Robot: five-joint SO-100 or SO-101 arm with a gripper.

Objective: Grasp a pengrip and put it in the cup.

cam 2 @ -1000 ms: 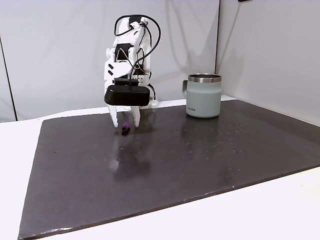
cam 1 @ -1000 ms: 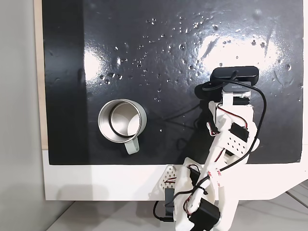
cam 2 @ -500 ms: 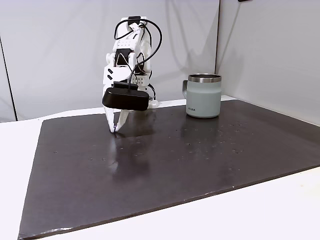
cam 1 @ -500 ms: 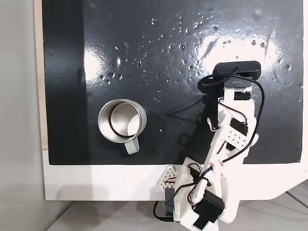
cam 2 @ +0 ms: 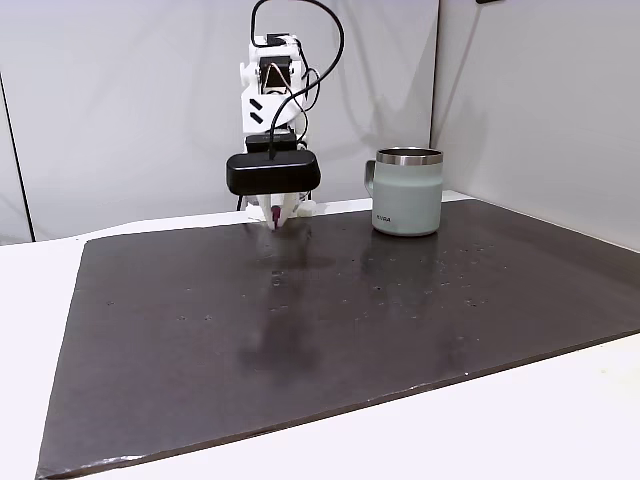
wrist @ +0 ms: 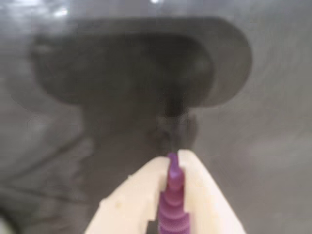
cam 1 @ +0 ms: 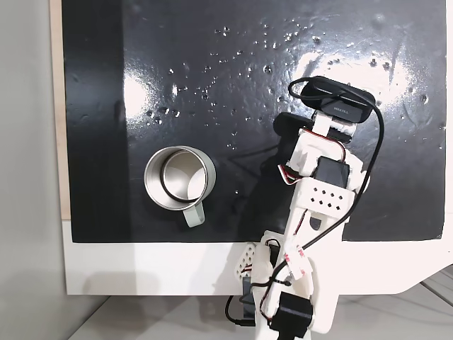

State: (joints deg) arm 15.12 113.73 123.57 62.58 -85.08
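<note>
My gripper (wrist: 172, 157) is shut on the purple pengrip (wrist: 170, 197), which stands ribbed between the two cream fingers (wrist: 134, 195) in the wrist view. In a fixed view from the side, the gripper (cam 2: 277, 221) hangs just above the dark mat with the pengrip (cam 2: 275, 213) peeking out under the black camera bar (cam 2: 273, 173). The steel cup (cam 2: 407, 192) stands upright to the right of it, well apart. From above, the cup (cam 1: 179, 178) shows its shiny inside, handle toward the near edge, left of the arm (cam 1: 322, 191); the camera bar (cam 1: 340, 100) hides the fingers there.
The black mat (cam 1: 212, 71) covers the table and carries small bright specks. The arm's base (cam 1: 290, 312) sits on the white strip at the near edge. A grey wall (cam 2: 120, 100) rises behind the mat.
The gripper went from open around the pengrip on the mat to shut on it, then lifted and swung toward the cup, rightward in the side view.
</note>
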